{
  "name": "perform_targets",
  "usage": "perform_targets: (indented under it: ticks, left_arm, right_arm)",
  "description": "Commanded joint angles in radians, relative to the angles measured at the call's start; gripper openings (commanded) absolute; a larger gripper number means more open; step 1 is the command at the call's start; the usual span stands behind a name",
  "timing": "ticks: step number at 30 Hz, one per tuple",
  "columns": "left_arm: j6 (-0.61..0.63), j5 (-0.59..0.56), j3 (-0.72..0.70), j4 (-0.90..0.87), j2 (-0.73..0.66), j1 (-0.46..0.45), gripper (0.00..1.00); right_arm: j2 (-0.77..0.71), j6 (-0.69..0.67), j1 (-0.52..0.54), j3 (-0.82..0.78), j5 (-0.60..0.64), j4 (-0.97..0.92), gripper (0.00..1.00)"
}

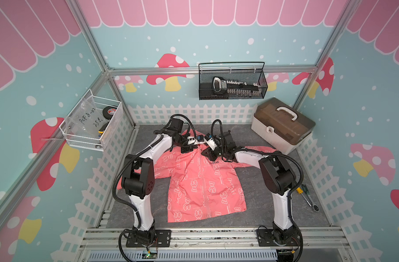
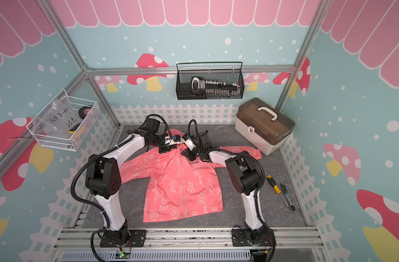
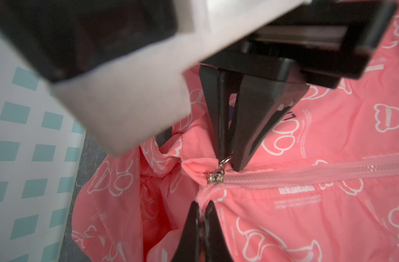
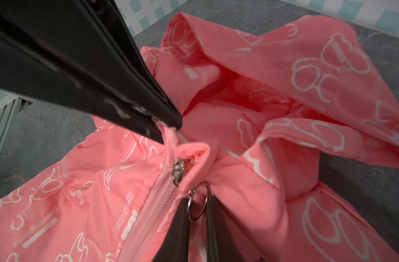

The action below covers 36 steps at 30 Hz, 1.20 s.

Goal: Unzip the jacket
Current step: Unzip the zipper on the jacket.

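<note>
The coral-pink jacket (image 1: 200,181) (image 2: 182,181) lies flat on the grey table, front up and zipped, its hood toward the back wall. Both grippers meet at its collar. My left gripper (image 3: 199,204) (image 4: 169,127) is shut on the collar fabric at the top end of the zipper. The metal slider (image 3: 215,178) (image 4: 178,170) sits right at the collar. My right gripper (image 4: 198,204) (image 3: 230,161) has its two fingers open on either side of the slider's ring pull (image 4: 198,205). In a top view the left gripper (image 1: 197,146) and right gripper (image 1: 205,152) nearly touch.
A white toolbox with a brown lid (image 1: 282,127) stands at the back right. Screwdrivers (image 2: 275,183) lie on the table right of the right arm. A black wire basket (image 1: 232,81) hangs on the back wall and a white basket (image 1: 92,122) on the left wall.
</note>
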Motion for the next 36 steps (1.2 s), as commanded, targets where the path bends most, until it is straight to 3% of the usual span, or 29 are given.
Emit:
perform_targets:
  ticks: [1, 22, 29, 31, 36]
  left_arm:
    - [-0.007, 0.044, 0.003, 0.034, -0.033, -0.006, 0.00]
    - [-0.012, 0.044, -0.003, 0.038, -0.031, -0.006, 0.00]
    - [-0.033, 0.048, -0.004, 0.053, -0.031, -0.006, 0.00]
    - [-0.044, 0.050, 0.000, 0.058, -0.028, -0.006, 0.00]
    - [-0.111, 0.031, 0.021, 0.062, -0.018, -0.005, 0.00]
  right_arm:
    - [-0.049, -0.022, 0.008, -0.038, 0.066, 0.040, 0.11]
    - [-0.068, 0.004, 0.017, -0.036, 0.070, 0.109, 0.17]
    - [-0.079, -0.014, 0.026, -0.045, 0.097, 0.110, 0.09]
    - [-0.091, -0.029, 0.036, -0.060, 0.148, 0.110, 0.07]
    - [-0.155, -0.133, 0.119, -0.167, 0.476, 0.190, 0.00]
